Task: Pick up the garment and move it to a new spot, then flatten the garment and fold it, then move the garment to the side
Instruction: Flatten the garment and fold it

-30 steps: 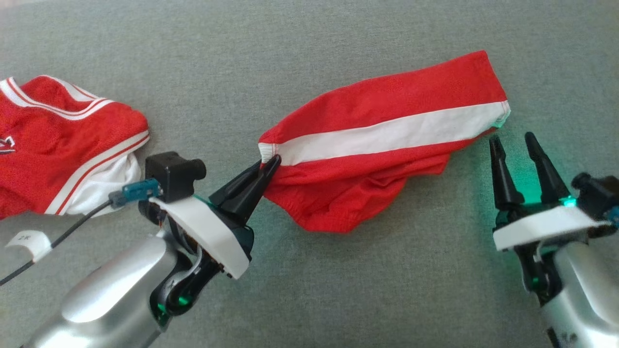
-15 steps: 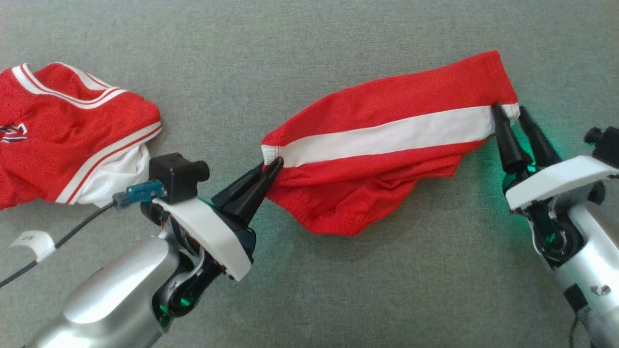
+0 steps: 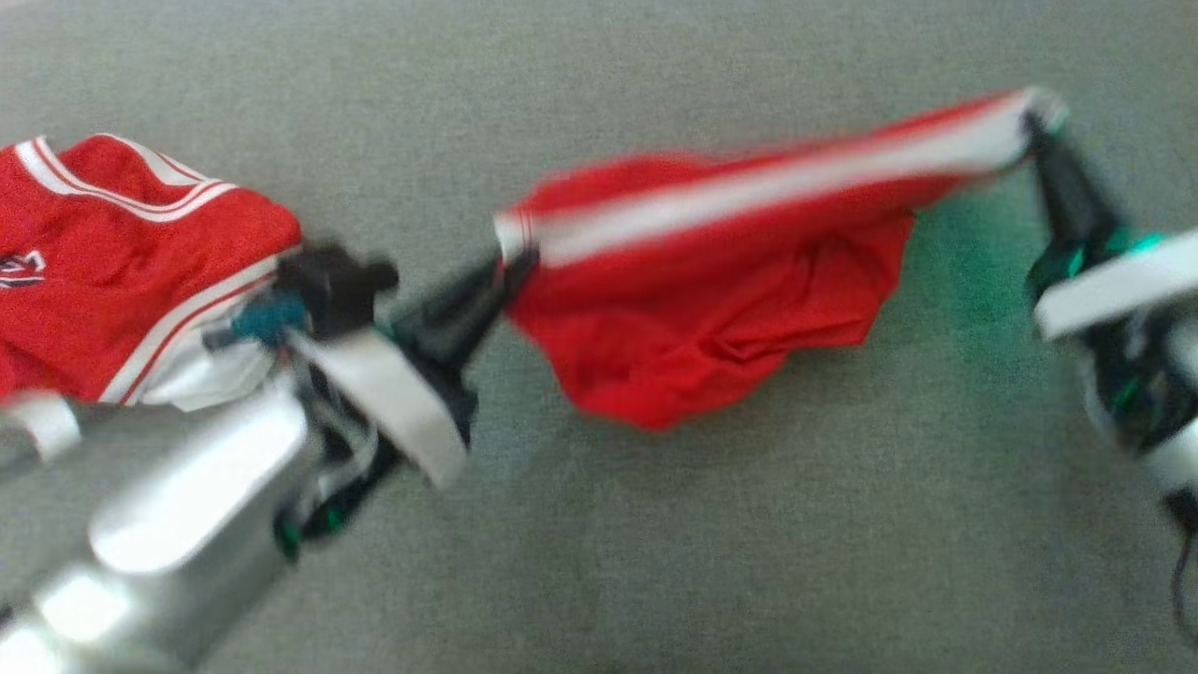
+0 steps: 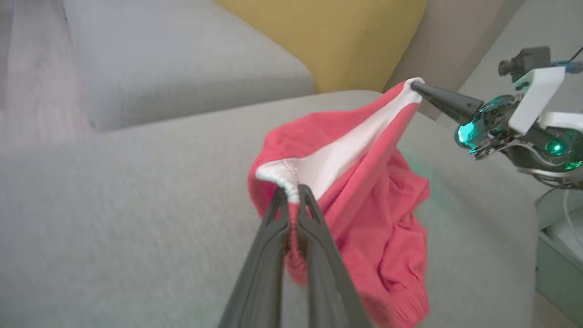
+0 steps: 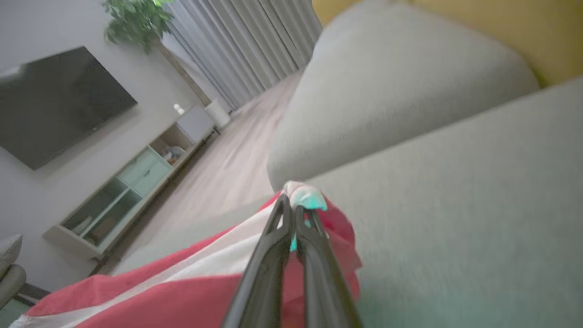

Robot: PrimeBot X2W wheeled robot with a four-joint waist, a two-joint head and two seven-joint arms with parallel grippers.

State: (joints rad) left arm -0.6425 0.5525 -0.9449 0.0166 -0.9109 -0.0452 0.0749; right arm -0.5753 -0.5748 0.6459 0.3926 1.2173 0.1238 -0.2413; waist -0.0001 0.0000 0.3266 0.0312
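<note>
The garment (image 3: 711, 309), red shorts with a white side stripe, is held stretched between the two grippers above the grey sofa seat (image 3: 655, 543), roughly at the middle of the head view. The striped edge runs taut from lower left to upper right, and the rest of the red fabric hangs below it in loose folds. The head view is blurred, and whether the lowest fold touches the seat cannot be told. The left gripper (image 3: 519, 267) has its jaws closed on the white hem at the left end of the stripe; the left wrist view shows both fingers pinched together on the gathered hem (image 4: 291, 193), with red cloth (image 4: 373, 218) hanging beyond them. The right gripper (image 3: 1034, 122) has its jaws closed on the opposite end of the stripe, at the upper right; its own wrist view shows the fingers together on a bunched white corner (image 5: 289, 202). A second red jersey (image 3: 122, 253) with white trim lies on the seat at the left, apart from the held garment. A yellow cushion (image 4: 328, 41) stands behind the seat.
</note>
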